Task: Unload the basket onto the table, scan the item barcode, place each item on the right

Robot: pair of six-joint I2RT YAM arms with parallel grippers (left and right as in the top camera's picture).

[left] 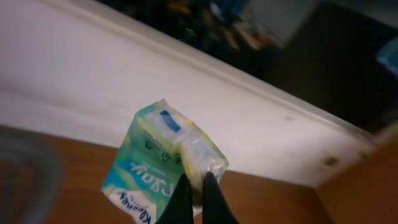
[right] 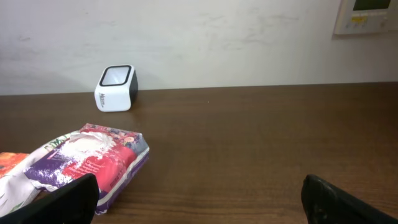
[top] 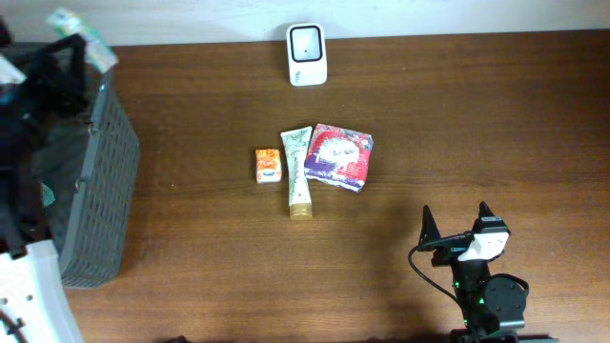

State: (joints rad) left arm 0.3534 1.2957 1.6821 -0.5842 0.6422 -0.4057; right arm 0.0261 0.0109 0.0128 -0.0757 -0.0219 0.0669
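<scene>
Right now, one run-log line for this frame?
left end effector: shut on green pack | right end effector: open, empty | scanner: far edge, pack not there

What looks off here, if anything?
Only the green tissue pack: the left gripper pinches it by one edge of the wrapper, so it hangs tilted, near the basket, far from the scanner. Nothing spilled or damaged.

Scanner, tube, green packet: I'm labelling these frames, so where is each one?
Barcode scanner [top: 307, 55], overhead view, middle of its white body.
Tube [top: 297, 171], overhead view, halfway along its length.
Green packet [left: 155, 165], left wrist view, middle of its printed face.
</scene>
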